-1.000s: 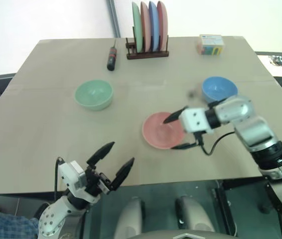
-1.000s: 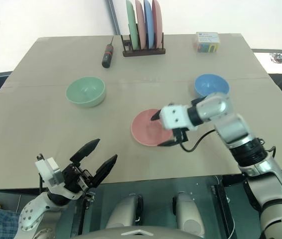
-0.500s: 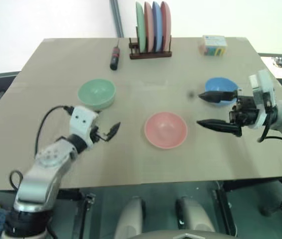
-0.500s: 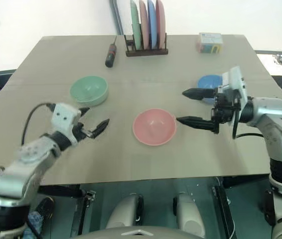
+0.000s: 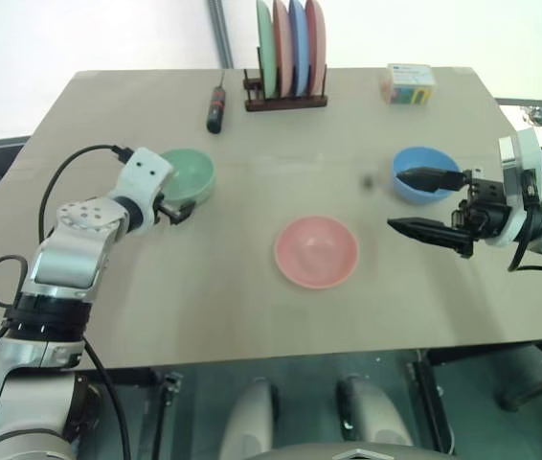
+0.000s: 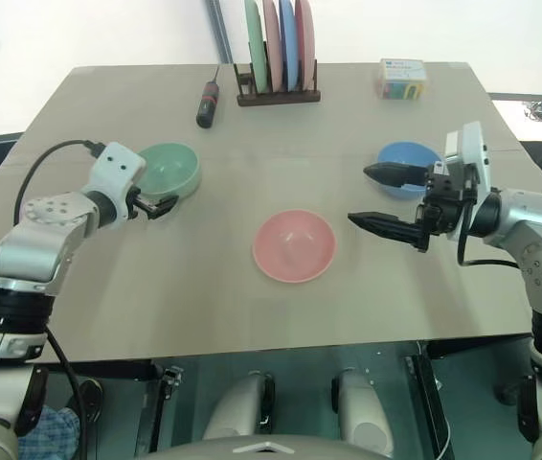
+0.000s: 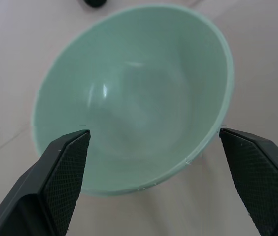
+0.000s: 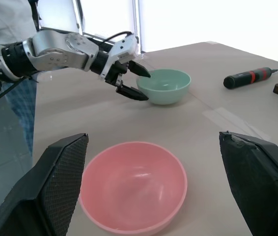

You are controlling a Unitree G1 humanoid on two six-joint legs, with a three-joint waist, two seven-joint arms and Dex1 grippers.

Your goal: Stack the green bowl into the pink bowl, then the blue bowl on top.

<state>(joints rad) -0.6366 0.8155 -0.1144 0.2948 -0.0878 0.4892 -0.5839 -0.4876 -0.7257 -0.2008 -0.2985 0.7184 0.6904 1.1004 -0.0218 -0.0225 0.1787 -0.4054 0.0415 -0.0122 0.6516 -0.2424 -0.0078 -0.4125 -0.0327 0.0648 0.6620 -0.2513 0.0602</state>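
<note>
The green bowl (image 5: pixel 190 172) stands upright at the left of the table. My left gripper (image 5: pixel 175 203) is open at its near rim, and in the left wrist view the green bowl (image 7: pixel 134 98) lies between the two spread fingers without clear contact. The pink bowl (image 5: pixel 316 250) sits empty in the middle. The blue bowl (image 5: pixel 422 158) stands at the right. My right gripper (image 5: pixel 395 199) is open and empty, pointing leftward between the blue and pink bowls, with its upper finger passing in front of the blue bowl.
A dark rack with upright coloured plates (image 5: pixel 287 48) stands at the back edge, with a black and red screwdriver (image 5: pixel 216 108) to its left and a small box (image 5: pixel 408 84) to its right. A person (image 8: pixel 6 19) stands beyond the table's left side.
My left arm moved from the table's front edge and swung forward to the green bowl. My right gripper pulled back from over the pink bowl toward the right, beside the blue bowl.
</note>
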